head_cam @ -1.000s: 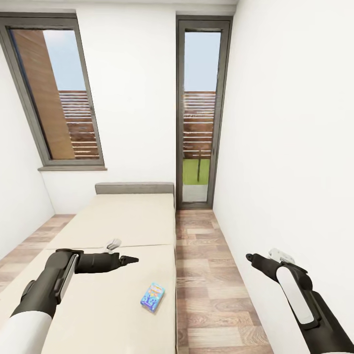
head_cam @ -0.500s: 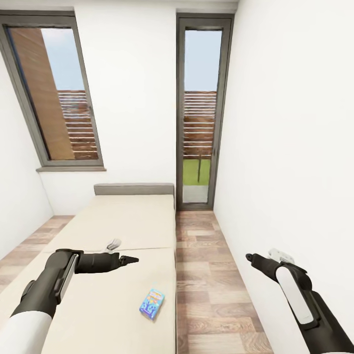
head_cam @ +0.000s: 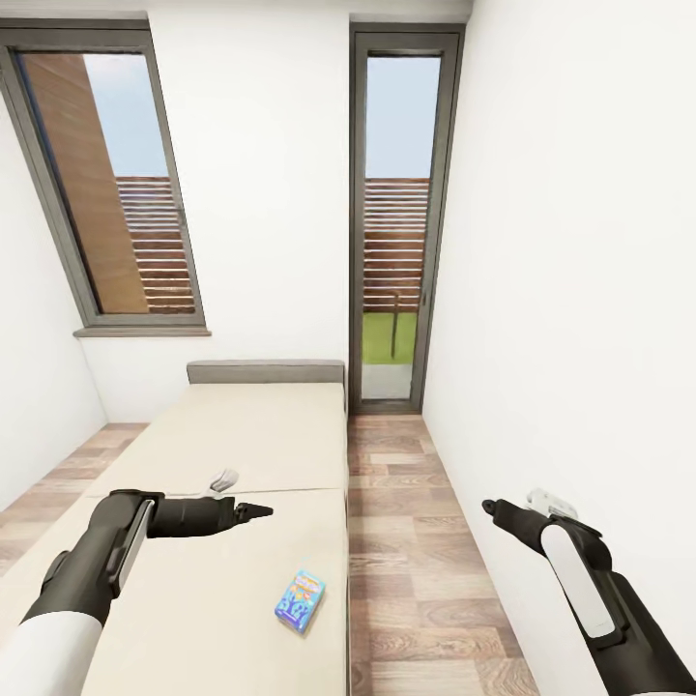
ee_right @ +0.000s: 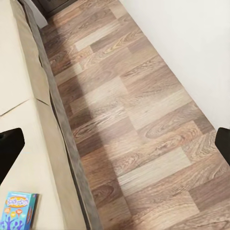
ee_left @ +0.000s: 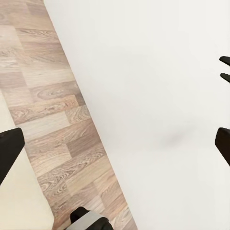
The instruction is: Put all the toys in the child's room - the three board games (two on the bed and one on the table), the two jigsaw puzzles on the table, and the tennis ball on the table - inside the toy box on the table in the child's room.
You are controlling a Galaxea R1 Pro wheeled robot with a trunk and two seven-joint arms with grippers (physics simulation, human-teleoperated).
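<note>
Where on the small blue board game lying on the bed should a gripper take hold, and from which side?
Probably across the short width of the blue board game, coming down from above. It lies flat on the bed near the edge by the floor, so only its long side edges offer opposing faces. The left gripper hangs closer to it and has open jaws.

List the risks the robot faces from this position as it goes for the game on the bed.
1. The blue board game lies close to the bed's right edge; a clumsy push could likely knock it onto the wooden floor.
2. The right gripper hangs near the white wall; swinging that arm might strike it.
</note>
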